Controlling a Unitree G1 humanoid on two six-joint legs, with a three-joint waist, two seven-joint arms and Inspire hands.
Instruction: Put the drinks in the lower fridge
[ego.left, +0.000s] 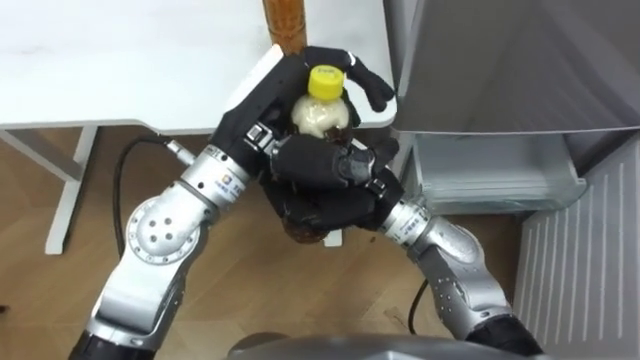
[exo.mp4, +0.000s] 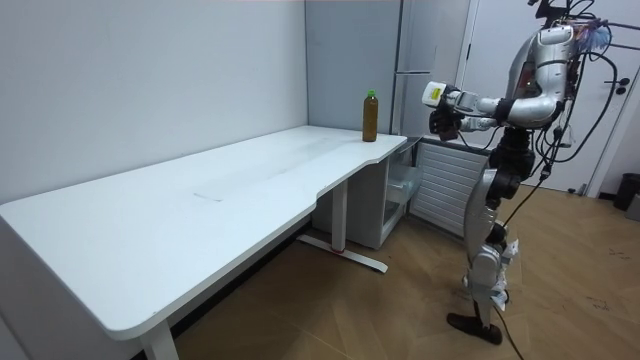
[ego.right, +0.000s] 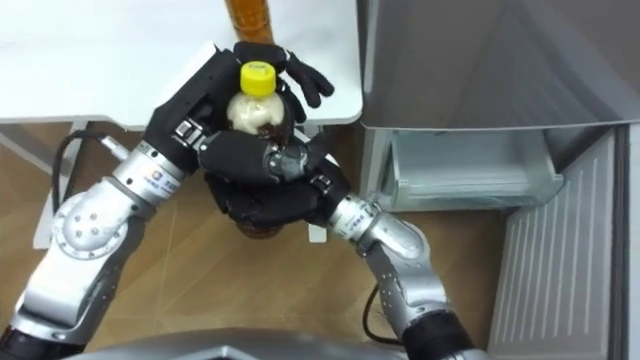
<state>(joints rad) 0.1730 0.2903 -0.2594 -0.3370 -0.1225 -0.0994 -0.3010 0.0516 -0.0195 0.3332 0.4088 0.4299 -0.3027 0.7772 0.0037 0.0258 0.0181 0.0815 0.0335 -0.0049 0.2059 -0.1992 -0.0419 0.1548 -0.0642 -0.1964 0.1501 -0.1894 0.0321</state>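
Held up in the air just off the corner of the flat white counter: a small round bottle with a smooth yellow cap, a pale neck and dark brown drink below. Wrapped tight by black fingers, left hand behind, right hand in front. Stood on that corner, a taller brown bottle. Beside the counter, a grey fridge, lower door open.
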